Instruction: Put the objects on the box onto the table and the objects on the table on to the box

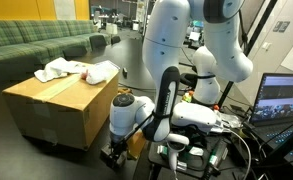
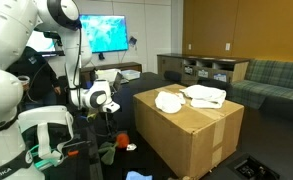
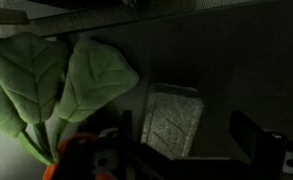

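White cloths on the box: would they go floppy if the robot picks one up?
The white cloths lie crumpled and folded over, so one would probably droop when lifted. They look thin, so likely light. Resting on the box top, they probably would bunch up, not roll, if pushed.

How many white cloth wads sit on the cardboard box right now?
2, both atop the cardboard box: arm-side wad and sofa-side wad. More may be hidden.

Matt tan cardboard box [image 2: 191, 135] bears soft white cloth wads [image 2: 191, 97].
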Controlling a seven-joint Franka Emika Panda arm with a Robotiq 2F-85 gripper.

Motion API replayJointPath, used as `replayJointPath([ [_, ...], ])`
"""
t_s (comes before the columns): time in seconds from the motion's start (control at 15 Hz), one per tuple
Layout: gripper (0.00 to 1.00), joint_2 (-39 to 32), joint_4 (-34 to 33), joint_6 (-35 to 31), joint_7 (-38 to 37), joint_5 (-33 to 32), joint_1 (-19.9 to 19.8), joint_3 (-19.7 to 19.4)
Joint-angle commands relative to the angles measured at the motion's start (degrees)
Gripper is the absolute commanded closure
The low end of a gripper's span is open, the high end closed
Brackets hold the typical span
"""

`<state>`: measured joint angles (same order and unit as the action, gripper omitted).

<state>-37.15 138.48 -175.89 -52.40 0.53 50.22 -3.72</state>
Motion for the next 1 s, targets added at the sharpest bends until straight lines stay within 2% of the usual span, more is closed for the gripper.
replayJointPath([
  [0.0, 0.0, -2.03, 0.13, -3.99, 4.68, 3.66, -3.61, 2.69],
  [0.4, 0.0, -3.96, -0.26, -6.65, 10.53, 7.46, -9.37, 7.28],
  [0.47, 0.04, -3.92, -0.25, -6.74, 11.48, 7.89, -10.04, 7.82],
  [0.6, 0.29, -3.77, -0.39, -6.85, 13.04, 8.5, -10.74, 8.43],
  [0.67, 0.29, -3.76, -0.52, -6.92, 13.76, 8.81, -10.95, 8.64],
  [0.73, 0.36, -3.73, -0.64, -6.87, 14.49, 9.04, -11.03, 8.79],
  [0.93, 0.62, -3.41, -0.94, -6.52, 16.37, 9.61, -11.29, 9.16],
])
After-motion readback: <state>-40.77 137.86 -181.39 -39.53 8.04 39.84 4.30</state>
